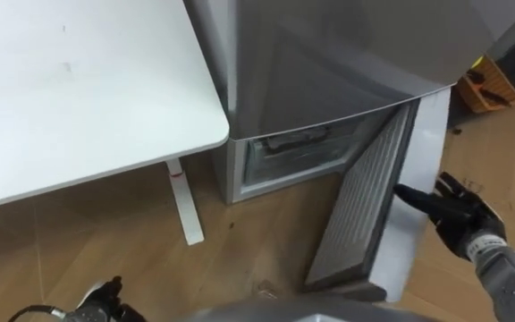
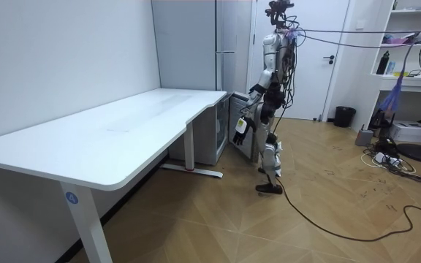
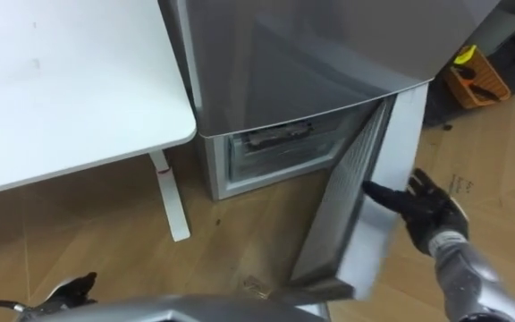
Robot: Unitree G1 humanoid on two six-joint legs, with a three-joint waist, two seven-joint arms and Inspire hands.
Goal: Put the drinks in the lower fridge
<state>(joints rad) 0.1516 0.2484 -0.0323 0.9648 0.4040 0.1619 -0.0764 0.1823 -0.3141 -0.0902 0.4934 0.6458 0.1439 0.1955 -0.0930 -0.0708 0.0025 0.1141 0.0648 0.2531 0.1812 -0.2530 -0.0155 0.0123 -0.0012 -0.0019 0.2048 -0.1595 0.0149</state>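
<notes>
The grey fridge [image 1: 329, 54] stands right in front of me, beside the desk. Its lower door [image 1: 365, 197] is swung partly out toward me, ribbed inner side facing left. Behind it the lower compartment [image 1: 293, 152] shows a clear drawer front. My right hand [image 1: 459, 215] reaches in from the right with straight fingers, fingertips against the door's outer edge. My left hand [image 1: 101, 300] hangs low at the bottom left, away from the fridge. In the room view I stand upright at the fridge door [image 2: 238, 135].
A white desk [image 1: 79, 89] fills the left, its white leg [image 1: 184, 201] standing close to the fridge's left side. An orange crate [image 1: 488, 85] sits on the wooden floor at the back right. Open floor lies between the desk leg and the door.
</notes>
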